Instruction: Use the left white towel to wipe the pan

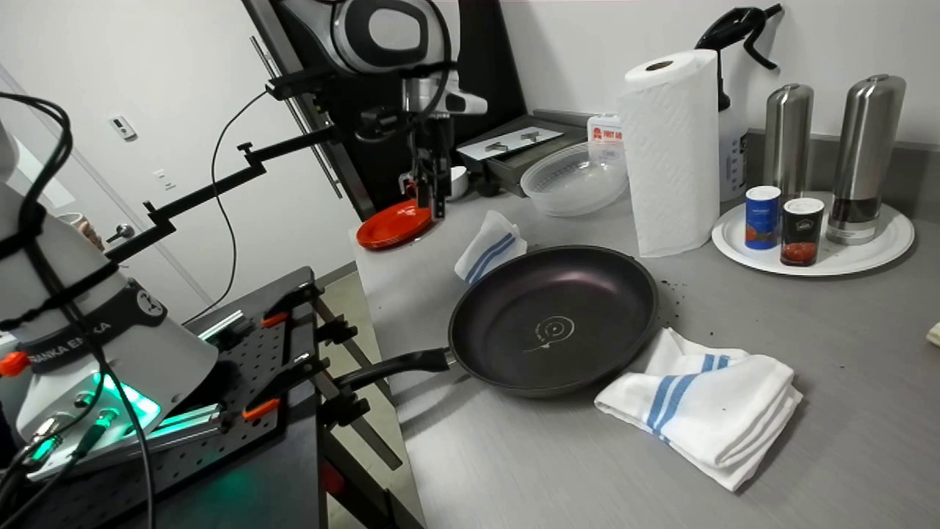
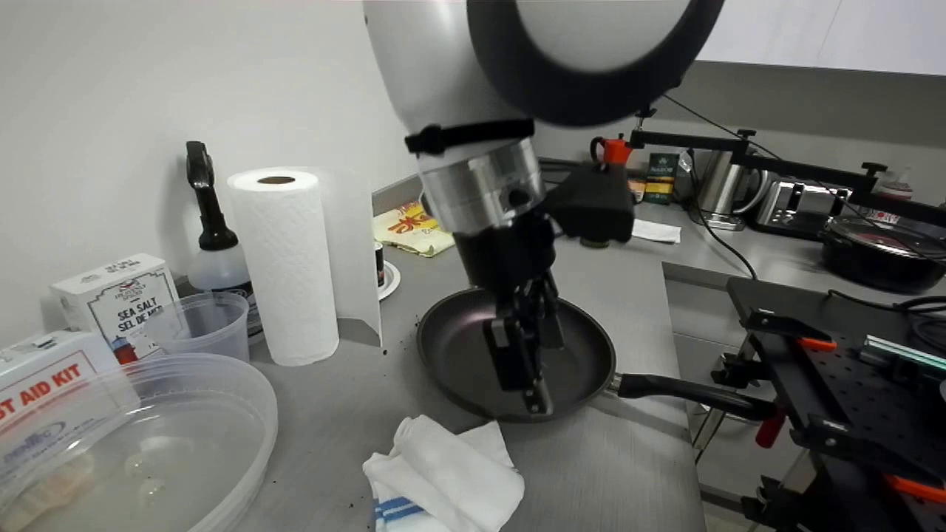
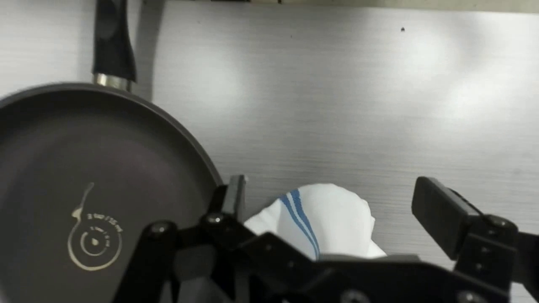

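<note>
A white towel (image 1: 490, 246) with blue stripes lies crumpled beside the black pan (image 1: 554, 323). It also shows in an exterior view (image 2: 447, 480) and in the wrist view (image 3: 337, 219), where the gripper body hides its lower part. A second folded white towel with blue stripes (image 1: 709, 404) lies on the pan's opposite side. The pan sits on the counter with its handle over the edge. My gripper (image 1: 431, 207) is open and empty, raised above the counter. In the wrist view its fingers (image 3: 330, 189) stand wide apart, with the crumpled towel showing between them and the pan to the left.
A red plate (image 1: 393, 224) is near the counter's edge. A clear plastic bowl (image 1: 576, 180), a paper towel roll (image 1: 672, 158) and a spray bottle (image 2: 222, 262) stand by the wall. A white plate (image 1: 866, 261) holds shakers and grinders. Dark crumbs lie beside the pan.
</note>
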You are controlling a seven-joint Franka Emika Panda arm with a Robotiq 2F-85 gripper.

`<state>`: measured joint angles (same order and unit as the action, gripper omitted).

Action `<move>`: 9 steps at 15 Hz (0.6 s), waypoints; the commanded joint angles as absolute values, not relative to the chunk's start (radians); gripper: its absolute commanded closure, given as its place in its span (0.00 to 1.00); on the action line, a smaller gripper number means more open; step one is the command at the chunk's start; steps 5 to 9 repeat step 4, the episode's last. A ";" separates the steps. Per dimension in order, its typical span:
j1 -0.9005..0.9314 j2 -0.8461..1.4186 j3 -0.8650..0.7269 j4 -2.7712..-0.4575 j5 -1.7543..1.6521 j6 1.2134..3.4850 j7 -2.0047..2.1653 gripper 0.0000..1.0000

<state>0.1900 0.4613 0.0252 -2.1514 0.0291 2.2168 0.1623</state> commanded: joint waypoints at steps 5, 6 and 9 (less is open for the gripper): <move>0.150 0.359 0.039 -2.211 0.007 2.159 0.158 0.00; 0.150 0.359 0.039 -2.211 0.007 2.159 0.158 0.00; 0.150 0.359 0.039 -2.211 0.007 2.159 0.158 0.00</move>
